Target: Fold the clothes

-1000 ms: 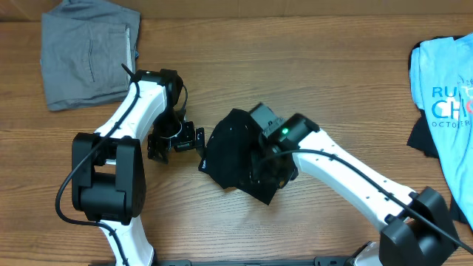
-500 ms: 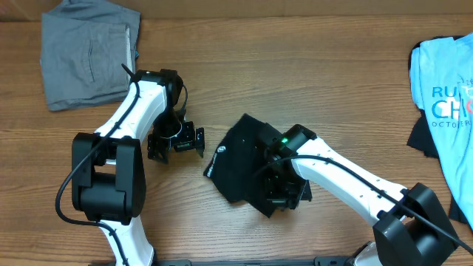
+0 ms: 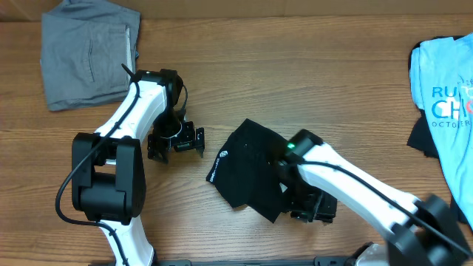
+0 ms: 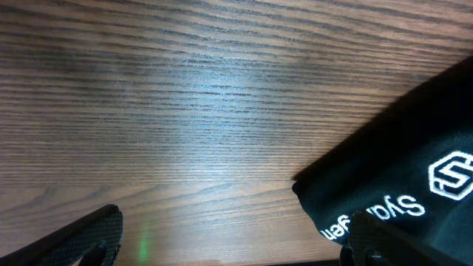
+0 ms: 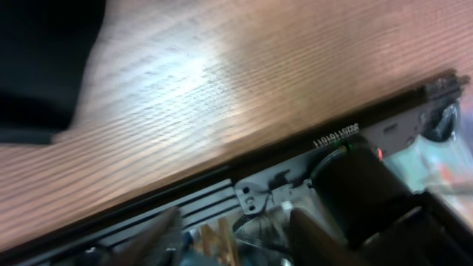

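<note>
Black garment [image 3: 247,171], folded into a rough, tilted square, lies near the middle of the wooden tabletop [image 3: 295,81]. A small white logo [image 3: 224,154] and a line of white lettering sit along its left edge.

The right gripper [image 3: 310,208] is just beside the black garment's lower right corner, close to the front edge of the tabletop. Its wrist view is blurred, but its two fingers stand apart with nothing between them. There the black garment fills only the upper left corner, clear of the fingers, and a dark metal rail [image 5: 244,174] runs along the tabletop's edge.

The left gripper [image 3: 176,144] hovers over bare wood just left of the black garment, its jaws spread wide and empty. From its wrist camera the garment's corner shows at the right, with the hexagon logo and part of the lettering. One fingertip overlaps that corner in the picture, and I cannot tell whether it touches the cloth.

A grey garment [image 3: 89,52], folded flat, lies in the far left corner, close to the left arm. A light blue T-shirt [image 3: 443,96] with printed lettering is spread at the right edge. A bit of dark cloth [image 3: 421,139] sticks out beside it.
</note>
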